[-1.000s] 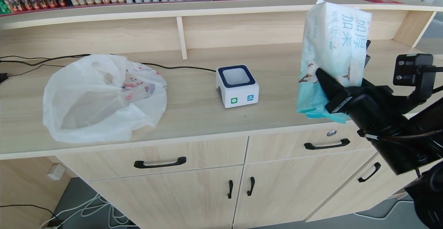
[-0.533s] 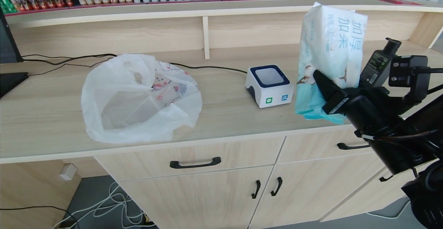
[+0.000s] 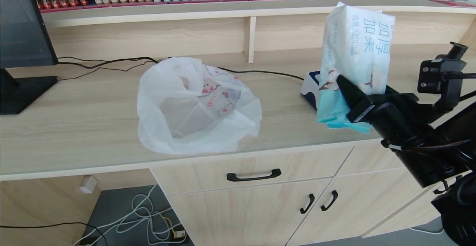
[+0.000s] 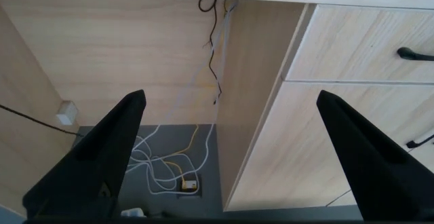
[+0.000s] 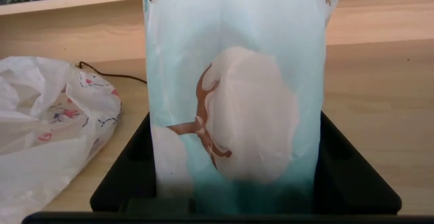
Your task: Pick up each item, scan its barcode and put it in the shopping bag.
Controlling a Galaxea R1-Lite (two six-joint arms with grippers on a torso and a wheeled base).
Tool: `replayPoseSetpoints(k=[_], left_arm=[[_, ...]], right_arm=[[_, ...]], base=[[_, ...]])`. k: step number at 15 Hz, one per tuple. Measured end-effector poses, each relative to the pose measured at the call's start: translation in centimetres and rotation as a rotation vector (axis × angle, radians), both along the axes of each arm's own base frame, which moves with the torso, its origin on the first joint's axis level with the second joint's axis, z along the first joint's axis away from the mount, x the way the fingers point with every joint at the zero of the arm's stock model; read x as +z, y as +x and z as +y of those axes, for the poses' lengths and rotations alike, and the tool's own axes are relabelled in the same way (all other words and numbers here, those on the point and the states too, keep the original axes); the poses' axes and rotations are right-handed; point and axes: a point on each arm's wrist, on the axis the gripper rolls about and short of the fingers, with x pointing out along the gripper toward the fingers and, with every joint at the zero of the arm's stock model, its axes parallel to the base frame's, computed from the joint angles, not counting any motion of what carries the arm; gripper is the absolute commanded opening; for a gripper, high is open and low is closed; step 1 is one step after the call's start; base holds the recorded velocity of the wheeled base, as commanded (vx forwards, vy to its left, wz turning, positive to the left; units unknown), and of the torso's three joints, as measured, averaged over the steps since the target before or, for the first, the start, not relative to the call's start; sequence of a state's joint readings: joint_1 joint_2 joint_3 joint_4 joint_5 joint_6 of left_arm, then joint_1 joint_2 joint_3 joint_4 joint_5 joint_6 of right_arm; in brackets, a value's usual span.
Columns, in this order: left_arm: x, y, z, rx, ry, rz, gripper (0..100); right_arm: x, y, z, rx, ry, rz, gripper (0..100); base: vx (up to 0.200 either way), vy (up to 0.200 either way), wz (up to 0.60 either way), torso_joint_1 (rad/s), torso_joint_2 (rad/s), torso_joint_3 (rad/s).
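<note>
My right gripper (image 3: 366, 95) is shut on a tall white and teal tissue pack (image 3: 353, 52), held upright above the counter's right part. In the right wrist view the tissue pack (image 5: 234, 95) stands between the black fingers (image 5: 352, 170). The white and blue barcode scanner (image 3: 308, 86) sits on the counter, mostly hidden behind the pack. A translucent white shopping bag (image 3: 193, 106) lies open on the counter left of the scanner, also seen as the shopping bag (image 5: 47, 129) in the right wrist view. My left gripper (image 4: 227, 149) hangs open below counter level, facing the cabinet fronts.
A dark monitor and its base (image 3: 20, 71) stand at the counter's left end. Black cables (image 3: 111, 61) run along the counter's back. A raised shelf (image 3: 223, 11) with bottles runs behind. Drawers and cabinet doors (image 3: 256, 175) sit below; loose cables (image 3: 148, 216) lie on the floor.
The camera has turned left, so bag and scanner shift right in the picture. The pack now covers most of the scanner. The right gripper keeps its hold on the pack.
</note>
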State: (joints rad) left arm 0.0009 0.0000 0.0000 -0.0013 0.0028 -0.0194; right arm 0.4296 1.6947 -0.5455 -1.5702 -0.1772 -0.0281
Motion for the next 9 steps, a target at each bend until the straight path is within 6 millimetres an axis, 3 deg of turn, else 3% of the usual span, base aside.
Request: replayPoseSetpoints(k=[1, 4, 9], left_arm=[[0.0, 0.0, 0.0, 0.0, 0.0, 0.0, 100], [0.03, 0.0, 0.0, -0.001, 0.001, -0.003, 100], [0.03, 0.0, 0.0, -0.001, 0.003, -0.003, 100]], right_arm=[[-0.03, -0.02, 0.03, 0.002, -0.001, 0.002, 0], [-0.34, -0.07, 0.05, 0.004, -0.004, 0.014, 0], [-0.55, -0.15, 0.29, 0.013, -0.008, 0.02, 0]], base=[[0.0, 0.2, 0.0, -0.002, 0.0, 0.007], [0.0, 0.0, 0.0, 0.0, 0.0, 0.0], [0.0, 0.0, 0.6, 0.004, 0.0, 0.003]])
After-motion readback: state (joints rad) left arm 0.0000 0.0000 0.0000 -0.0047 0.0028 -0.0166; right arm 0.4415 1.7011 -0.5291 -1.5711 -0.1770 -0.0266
